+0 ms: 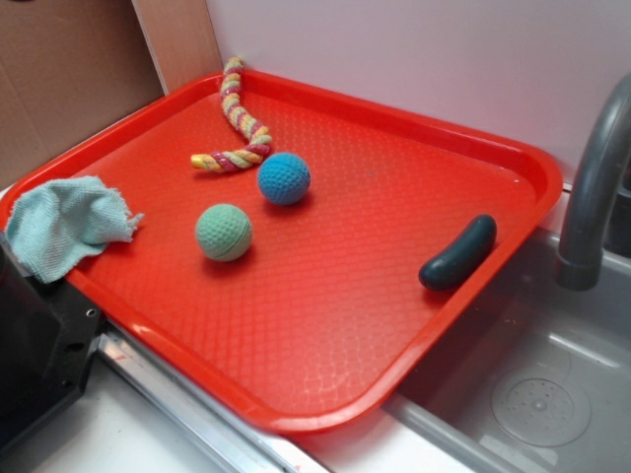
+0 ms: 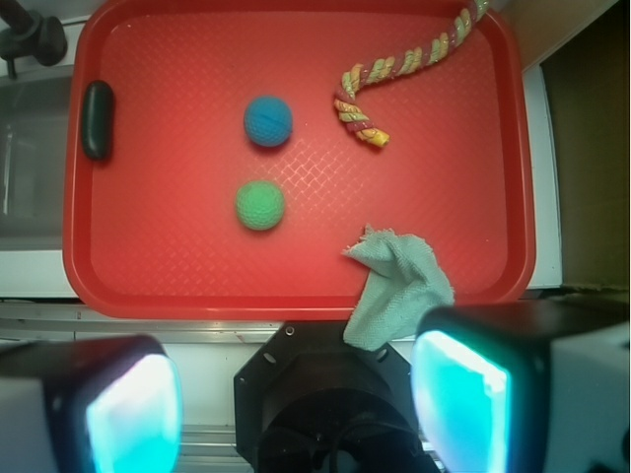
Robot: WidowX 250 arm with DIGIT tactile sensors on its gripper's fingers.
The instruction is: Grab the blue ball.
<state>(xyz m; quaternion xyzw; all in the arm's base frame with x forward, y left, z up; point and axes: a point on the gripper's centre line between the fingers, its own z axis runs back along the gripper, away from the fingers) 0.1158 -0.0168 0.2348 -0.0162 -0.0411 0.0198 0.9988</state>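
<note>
End effector spread apart, empty, high above the tray's near edge, presumably to survey before descending. Blue ball sits free mid-tray, the green ball near it on the approach side. Rope toy, cloth and dark pickle-shaped object lie apart, no obstruction.

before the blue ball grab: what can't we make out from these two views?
- Pincer: wrist view shows its blurred finger ends, spread wide apart; exterior view doesn't show it. Open or shut: open.
- Cloth: near end lies over the edge of the robot's black mount in wrist view.
- Rope toy: far end cut off by the top edge in wrist view.
- Blue ball: unobstructed.
</note>
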